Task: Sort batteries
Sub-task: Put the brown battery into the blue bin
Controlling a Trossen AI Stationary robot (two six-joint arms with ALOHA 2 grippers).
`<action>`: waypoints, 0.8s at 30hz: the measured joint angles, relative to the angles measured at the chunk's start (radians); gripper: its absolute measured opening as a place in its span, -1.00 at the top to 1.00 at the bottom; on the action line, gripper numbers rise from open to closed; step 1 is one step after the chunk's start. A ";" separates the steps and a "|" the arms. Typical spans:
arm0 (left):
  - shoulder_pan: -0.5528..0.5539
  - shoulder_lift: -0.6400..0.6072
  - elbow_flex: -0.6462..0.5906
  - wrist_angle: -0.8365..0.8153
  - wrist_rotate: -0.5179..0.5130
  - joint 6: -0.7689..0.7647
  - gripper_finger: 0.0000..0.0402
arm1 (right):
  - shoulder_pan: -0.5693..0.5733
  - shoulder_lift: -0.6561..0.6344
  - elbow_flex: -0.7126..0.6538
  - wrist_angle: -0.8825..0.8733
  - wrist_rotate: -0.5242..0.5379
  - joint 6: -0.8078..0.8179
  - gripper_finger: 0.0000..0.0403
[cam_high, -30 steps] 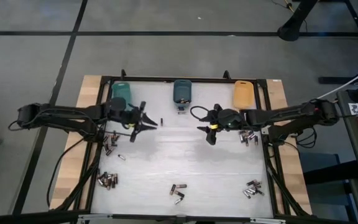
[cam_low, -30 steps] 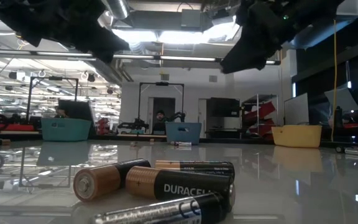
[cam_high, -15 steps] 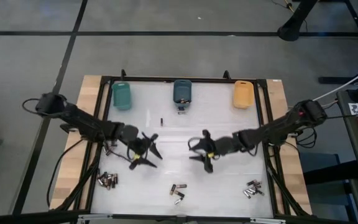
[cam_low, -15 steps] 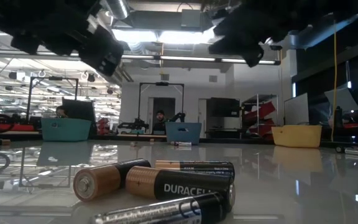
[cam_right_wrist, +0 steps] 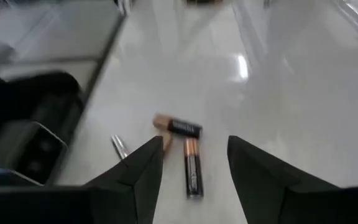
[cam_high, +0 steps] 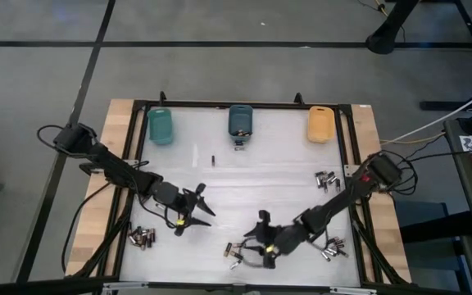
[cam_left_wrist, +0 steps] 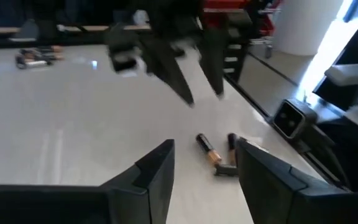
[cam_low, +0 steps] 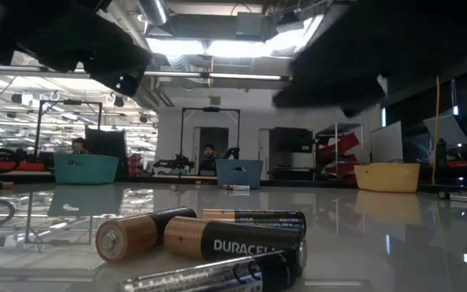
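The right gripper (cam_high: 254,247) hangs low over the near middle of the white table (cam_high: 244,176), its two dark fingers (cam_right_wrist: 143,168) spread apart with nothing between them. Just beyond its fingertips lies a small cluster of batteries (cam_high: 234,252), four cells lying on their sides, one silvery, the others with dark bodies and coppery ends (cam_right_wrist: 184,144). The right arm reaches in from the table's right edge.

The left gripper (cam_high: 199,208) sits left of centre, a little farther from the near edge, and points toward the right gripper. Its fingers (cam_left_wrist: 156,167) are also parted and empty.

Other batteries lie in separate groups: one pile near the near left corner (cam_high: 142,238), one near the near right corner (cam_high: 333,248), and one by the right edge farther back (cam_high: 326,178). A single small cell (cam_high: 213,158) lies alone toward the far side.

Along the far edge stand three small bins, well apart: a teal bin (cam_high: 161,125) on the left, a blue bin (cam_high: 240,120) in the middle and an orange bin (cam_high: 320,124) on the right.
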 joint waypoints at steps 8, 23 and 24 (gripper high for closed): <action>-0.045 0.001 0.000 -0.029 -0.006 -0.019 0.26 | -0.001 0.086 0.117 -0.141 0.016 0.107 0.10; -0.076 0.001 0.000 -0.022 -0.034 0.001 0.26 | 0.023 0.142 0.124 -0.149 0.067 0.154 0.10; -0.076 0.001 0.000 -0.017 -0.035 0.004 0.26 | 0.023 0.147 0.124 -0.149 0.067 0.155 0.10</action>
